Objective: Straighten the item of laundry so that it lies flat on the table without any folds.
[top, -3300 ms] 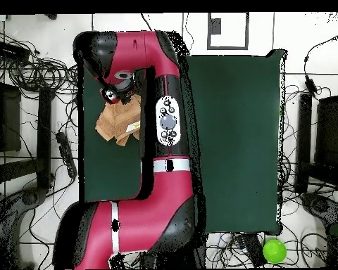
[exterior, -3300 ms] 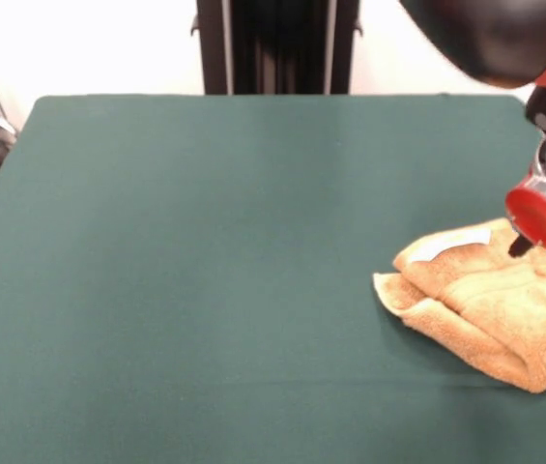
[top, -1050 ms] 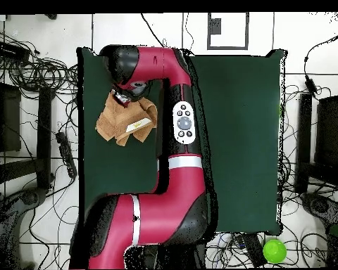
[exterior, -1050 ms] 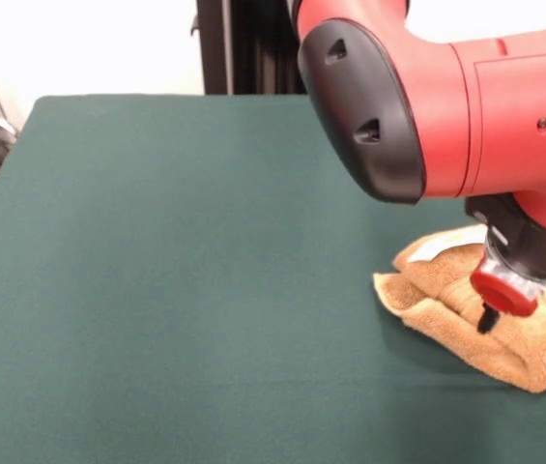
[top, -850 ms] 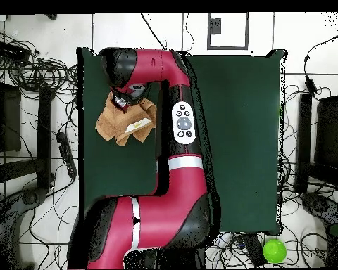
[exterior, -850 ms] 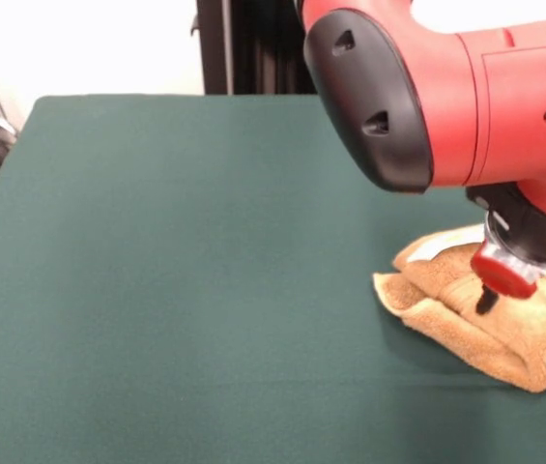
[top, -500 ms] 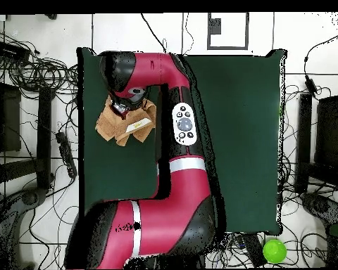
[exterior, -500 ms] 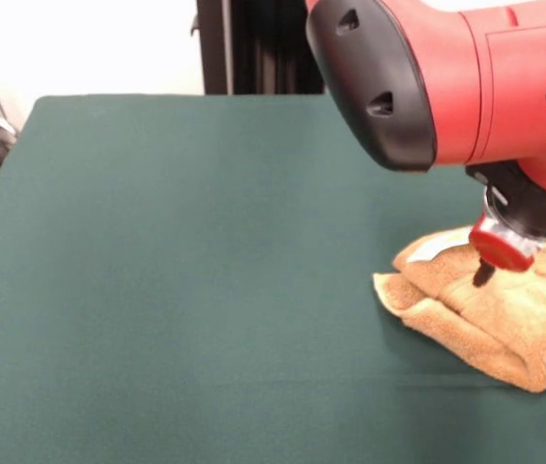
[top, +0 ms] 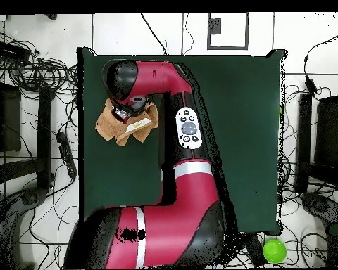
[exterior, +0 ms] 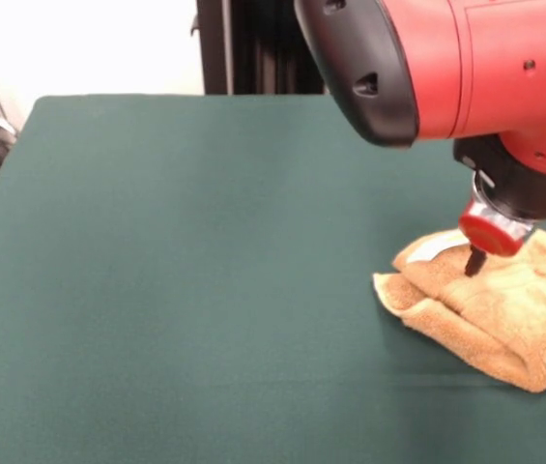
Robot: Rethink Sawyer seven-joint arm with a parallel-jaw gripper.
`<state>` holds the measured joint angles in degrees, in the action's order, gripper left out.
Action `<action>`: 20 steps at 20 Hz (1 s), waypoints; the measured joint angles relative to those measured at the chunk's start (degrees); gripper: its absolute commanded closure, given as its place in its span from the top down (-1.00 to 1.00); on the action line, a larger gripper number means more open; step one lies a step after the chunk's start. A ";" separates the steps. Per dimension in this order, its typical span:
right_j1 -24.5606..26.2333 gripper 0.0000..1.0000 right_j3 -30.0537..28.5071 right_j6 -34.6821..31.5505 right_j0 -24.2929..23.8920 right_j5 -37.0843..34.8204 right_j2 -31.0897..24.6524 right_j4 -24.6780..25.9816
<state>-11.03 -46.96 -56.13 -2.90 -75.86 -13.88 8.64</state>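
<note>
The golden-orange towel (exterior: 490, 314) lies folded in layers near the right edge of the green table (exterior: 205, 251). Its white label (exterior: 435, 248) shows at its far-left corner. My gripper (exterior: 473, 262) hangs under a red cap, its dark tip at or just above the towel's far part, close to the label. Whether it is open or shut does not show. In the overhead view the towel (top: 120, 126) lies at the table's (top: 235, 140) left side. There the gripper (top: 124, 111) is mostly hidden under the arm's wrist, above the towel's upper edge.
The big red and black arm (exterior: 446, 58) fills the upper right of the front view. The black pedestal (exterior: 273, 43) stands behind the table. A green ball (top: 274, 250) lies off the table at the lower right. Cables run along the floor (top: 31, 70).
The arm has shifted a little over the towel and come down slightly. In the last half second the gripper shifted slightly left and up in the front view. The towel keeps its shape.
</note>
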 measured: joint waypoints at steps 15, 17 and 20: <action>-4.56 1.00 -13.03 -3.93 0.86 10.94 2.13 -0.89; -5.12 1.00 -14.53 -5.42 1.20 12.43 2.82 -1.36; -5.83 1.00 -16.87 -8.45 1.79 15.57 3.80 -2.01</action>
<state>-16.85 -63.83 -64.58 -1.11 -60.29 -10.08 6.63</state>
